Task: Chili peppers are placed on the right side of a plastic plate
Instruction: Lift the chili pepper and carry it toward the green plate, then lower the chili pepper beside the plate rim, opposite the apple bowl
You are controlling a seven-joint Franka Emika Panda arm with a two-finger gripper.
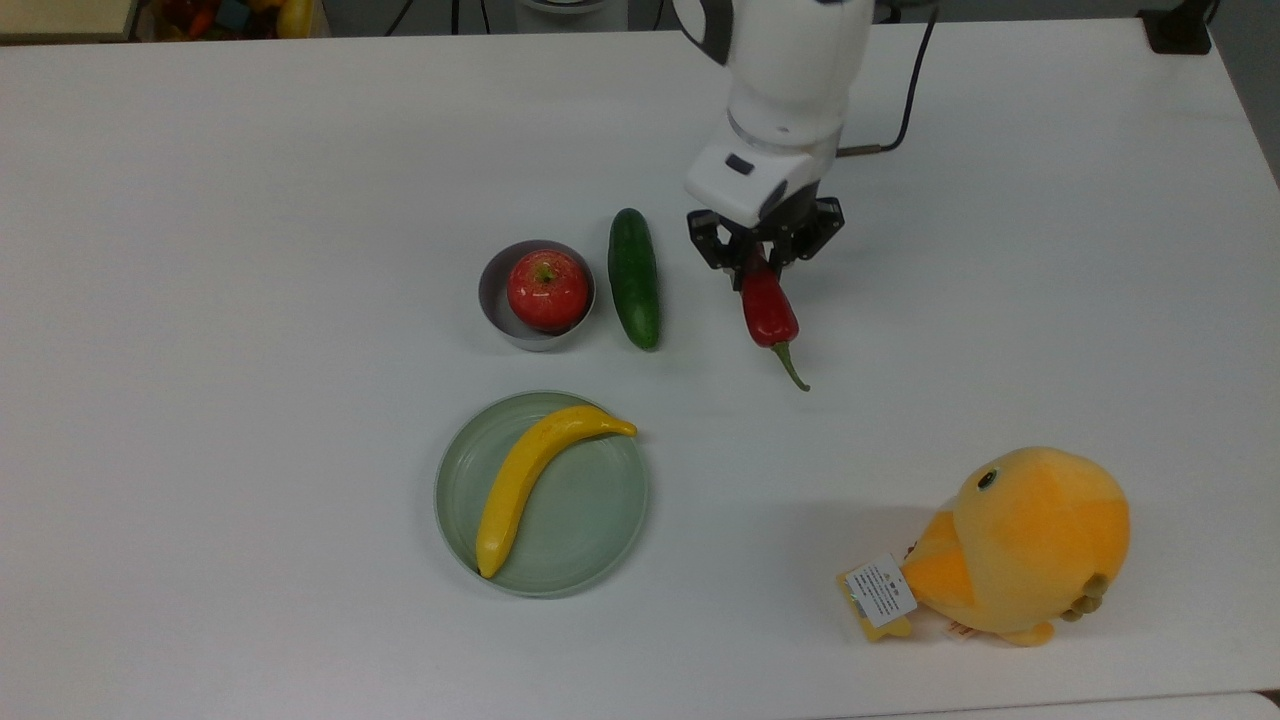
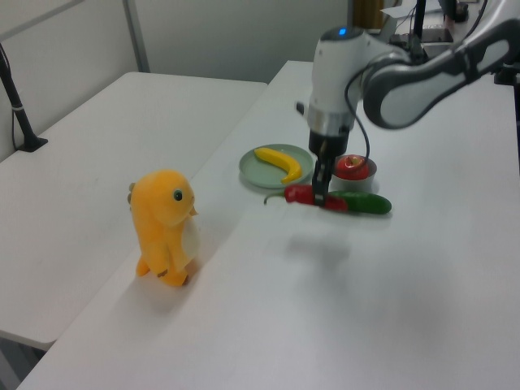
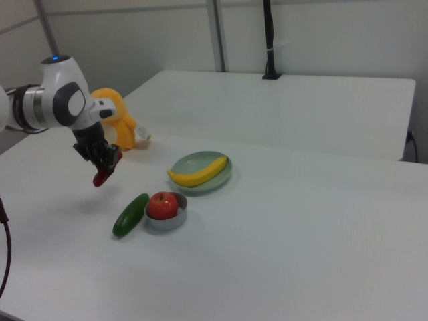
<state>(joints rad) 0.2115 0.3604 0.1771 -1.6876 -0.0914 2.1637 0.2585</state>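
The dark-red chili [image 1: 768,311] hangs in the air above the table, held near its thick end by my gripper [image 1: 762,262], which is shut on it. Its green stem points toward the top view's bottom. In the left view the chili [image 2: 307,195] floats over its own shadow, in front of the cucumber. In the right view the chili [image 3: 105,171] sits in the gripper [image 3: 107,164], well above the tabletop. The mint-green plastic plate [image 1: 590,515] lies toward the top view's lower left of the chili, with a yellow banana [image 1: 522,480] across it.
A green cucumber [image 1: 634,277] lies just to the top view's left of the chili. Beside it a grey bowl [image 1: 493,296] holds a red apple [image 1: 547,290]. An orange plush bird [image 1: 1025,541] stands at the top view's lower right. White table [image 1: 250,250] all around.
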